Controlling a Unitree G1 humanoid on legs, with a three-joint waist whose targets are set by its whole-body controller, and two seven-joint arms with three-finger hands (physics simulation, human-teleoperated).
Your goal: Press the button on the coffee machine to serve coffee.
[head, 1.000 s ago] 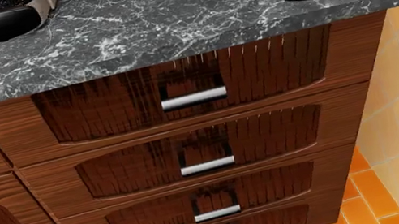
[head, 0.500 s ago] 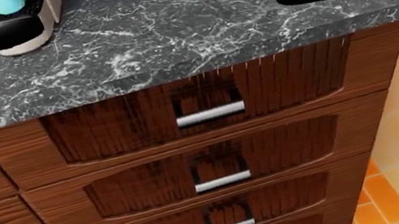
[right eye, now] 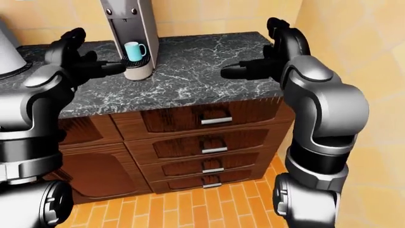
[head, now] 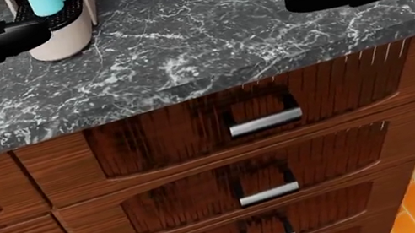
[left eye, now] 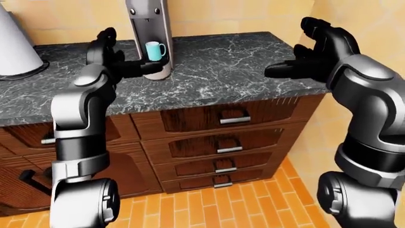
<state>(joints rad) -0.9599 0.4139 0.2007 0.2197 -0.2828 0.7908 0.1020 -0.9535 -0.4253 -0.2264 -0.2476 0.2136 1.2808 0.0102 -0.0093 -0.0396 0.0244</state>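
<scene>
**Coffee machine within the left hand's reach, button above the fingers**

The coffee machine (right eye: 129, 28) stands at the far side of the marble bench (left eye: 215, 71), against the tan wall, left of centre in both eye views. Its tall grey column rises upright, so its long axis is vertical, and a teal mug (right eye: 133, 51) sits on its round cream base (head: 62, 42), under the spout. Small dark dots show high on the column's face in the right-eye view; the button is probably among them, but they are too small for you to tell which one it is.

Your left hand (left eye: 110, 59) is clearly the nearer one. It hovers just beside the machine on its left, level with the mug, fingers (left eye: 146, 65) loosely extended toward the base and holding nothing. Your right hand (left eye: 310, 54) hangs over the bench's right end, well apart from the machine, its fingers spread and empty too.

The move turns on height. The machine's face lies to the right of your left fingers and above them, so you likely need to raise that hand up the column and then push in toward the wall. Keep clear of the mug, which looks light enough to tip or slide off the base.

Below the bench, a stack of wooden drawers (head: 252, 128) with metal handles fills the head view.
</scene>
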